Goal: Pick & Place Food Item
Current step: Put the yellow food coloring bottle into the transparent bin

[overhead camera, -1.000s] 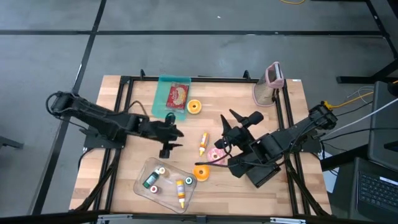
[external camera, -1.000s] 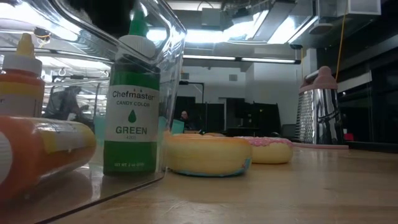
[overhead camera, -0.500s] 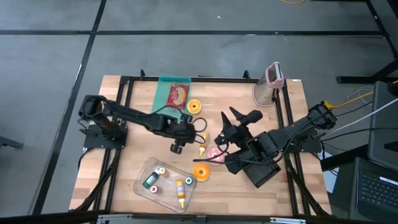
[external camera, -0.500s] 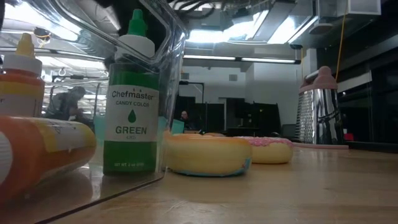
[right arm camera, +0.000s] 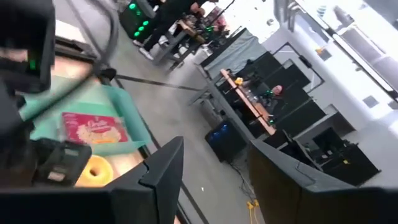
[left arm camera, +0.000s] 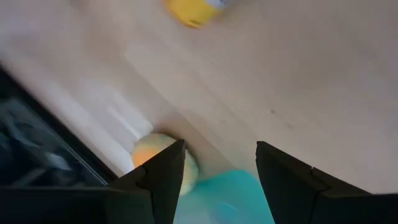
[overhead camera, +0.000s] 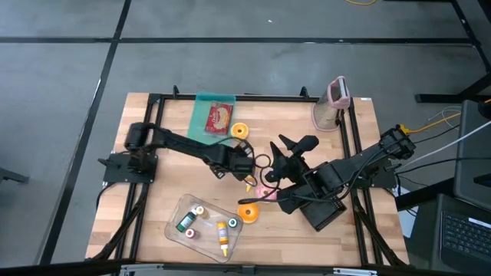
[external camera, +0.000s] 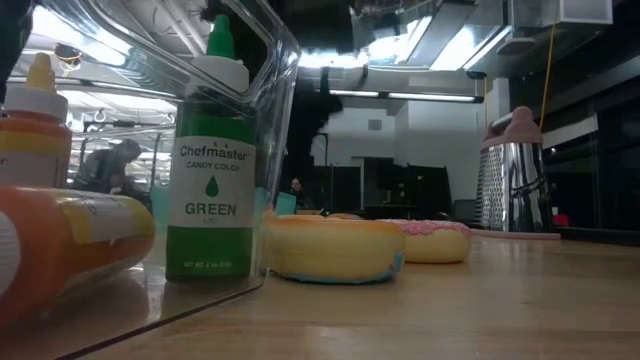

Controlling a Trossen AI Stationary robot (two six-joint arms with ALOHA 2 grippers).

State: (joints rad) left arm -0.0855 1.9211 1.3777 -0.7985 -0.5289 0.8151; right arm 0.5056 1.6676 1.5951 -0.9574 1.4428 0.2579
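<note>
Pick and place of a food item: nothing lifted yet, the whole carry judged still to do.

Wooden table (overhead camera: 360, 230) noted first; left gripper (overhead camera: 247, 162) at its centre, jaws half open and empty, just above the small yellow bottle (overhead camera: 250, 182); right gripper (overhead camera: 285, 162) raised nearby, jaws parted, nothing held. Clear tray (overhead camera: 178, 211) at the near edge is seen holding colouring bottles, one green (external camera: 211, 170). Yellow donut (external camera: 335, 248) and pink donut (external camera: 436, 240) lie loose beside it.
</note>
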